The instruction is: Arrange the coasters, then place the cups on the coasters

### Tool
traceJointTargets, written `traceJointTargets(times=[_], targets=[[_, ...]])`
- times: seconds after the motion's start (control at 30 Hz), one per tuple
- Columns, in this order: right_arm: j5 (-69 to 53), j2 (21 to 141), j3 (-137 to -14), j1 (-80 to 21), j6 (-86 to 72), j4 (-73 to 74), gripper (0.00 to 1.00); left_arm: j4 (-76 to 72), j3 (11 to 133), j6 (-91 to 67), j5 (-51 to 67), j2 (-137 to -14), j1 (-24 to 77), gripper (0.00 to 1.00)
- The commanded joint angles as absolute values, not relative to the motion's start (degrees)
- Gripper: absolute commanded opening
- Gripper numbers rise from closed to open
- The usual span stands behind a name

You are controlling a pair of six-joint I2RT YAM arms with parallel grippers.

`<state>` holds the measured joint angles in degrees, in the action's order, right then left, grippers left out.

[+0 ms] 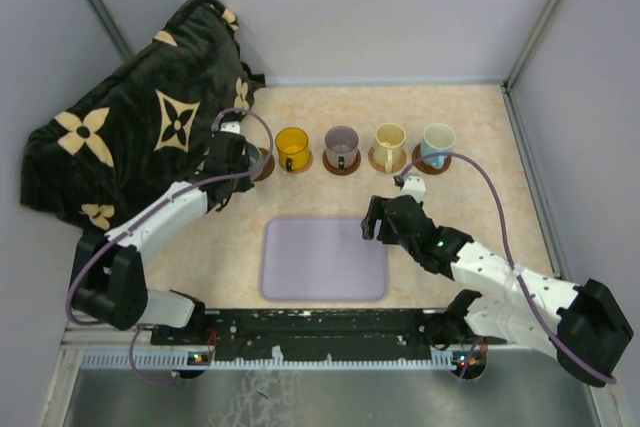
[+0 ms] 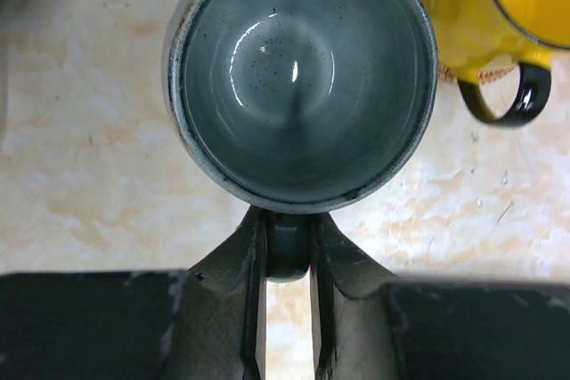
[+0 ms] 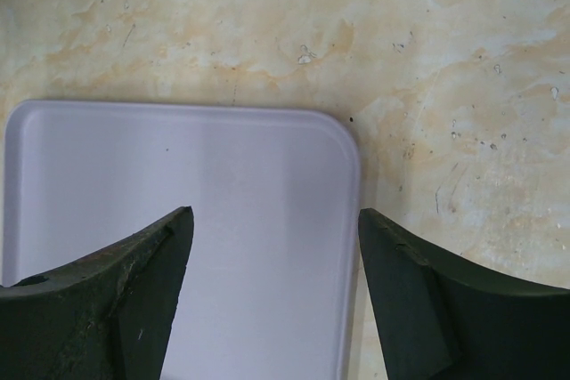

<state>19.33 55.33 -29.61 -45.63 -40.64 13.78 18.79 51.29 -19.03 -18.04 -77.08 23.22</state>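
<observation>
Four cups stand in a row on coasters at the back: yellow-orange, mauve-grey, cream-yellow and white-blue. Their coasters show as brown rims, for example. At the left end of the row my left gripper hides the fifth cup from above, and a dark coaster peeks out beside it. In the left wrist view the grey-green cup is upright, and my left gripper is shut on its handle. The yellow cup sits just to its right. My right gripper is open and empty.
A lavender tray lies at the front middle, and its far right corner is under my right gripper. A dark floral blanket is heaped at the back left. Walls close the table on three sides.
</observation>
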Motion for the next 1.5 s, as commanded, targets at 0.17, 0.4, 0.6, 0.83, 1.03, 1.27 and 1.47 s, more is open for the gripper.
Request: traceJointTargets(times=[0.17, 0.4, 0.6, 0.83, 1.03, 1.27, 1.47], targets=[[20.92, 53.88, -30.45, -46.05, -41.22, 14.26, 0.75, 11.34, 62.10, -20.19, -11.57, -88.29, 20.30, 0.00], [21.46, 52.95, -30.24, -46.10, -41.40, 14.88, 0.75, 12.66, 64.92, -20.24, -10.54, -92.37, 19.59, 0.00], [20.83, 53.60, -30.31, -46.08, -41.54, 14.32, 0.75, 13.00, 65.79, -20.22, -9.79, -93.18, 18.24, 0.00], [20.49, 53.96, -30.36, -46.08, -41.57, 13.95, 0.75, 13.85, 66.53, -20.15, -9.76, -94.28, 17.60, 0.00], [20.41, 54.24, -30.31, -46.06, -41.57, 13.72, 0.75, 14.99, 67.35, -19.99, -10.02, -94.87, 17.58, 0.00], [20.07, 55.15, -30.40, -46.10, -41.57, 12.85, 0.75, 16.14, 67.85, -19.91, -10.34, -95.22, 17.48, 0.00], [19.91, 55.20, -30.17, -46.08, -41.57, 12.73, 0.75, 16.25, 67.85, -19.97, -10.87, -95.77, 17.49, 0.00]])
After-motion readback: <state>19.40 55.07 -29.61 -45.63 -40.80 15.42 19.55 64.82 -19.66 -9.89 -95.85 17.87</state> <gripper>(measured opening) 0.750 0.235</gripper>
